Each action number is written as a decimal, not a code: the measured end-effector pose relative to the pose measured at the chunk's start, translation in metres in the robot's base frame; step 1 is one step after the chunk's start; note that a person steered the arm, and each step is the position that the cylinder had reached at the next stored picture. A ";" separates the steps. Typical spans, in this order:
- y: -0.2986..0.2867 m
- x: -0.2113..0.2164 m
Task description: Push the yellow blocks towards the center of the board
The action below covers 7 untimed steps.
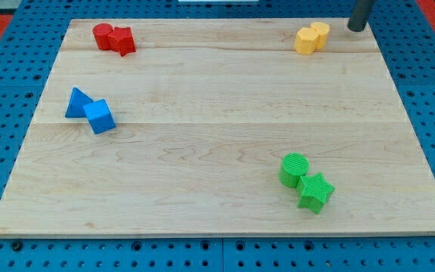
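Observation:
Two yellow blocks sit touching near the view's top right of the wooden board (217,151): a hexagon-like yellow block (305,41) on the left and a rounder yellow block (320,33) on the right. My tip (355,29) is at the board's top edge, a short way to the right of the yellow pair and apart from it.
A red cylinder (103,35) and a red star-like block (122,40) touch at the top left. A blue triangle (77,103) and a blue cube (100,116) touch at the left. A green cylinder (294,168) and a green star (315,191) touch at the bottom right.

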<state>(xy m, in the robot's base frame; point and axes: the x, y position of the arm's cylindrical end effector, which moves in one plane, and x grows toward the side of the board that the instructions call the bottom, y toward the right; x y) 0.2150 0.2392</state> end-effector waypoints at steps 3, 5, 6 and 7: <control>-0.155 0.071; -0.188 0.078; -0.188 0.063; -0.188 0.050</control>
<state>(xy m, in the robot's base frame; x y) 0.2650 0.0510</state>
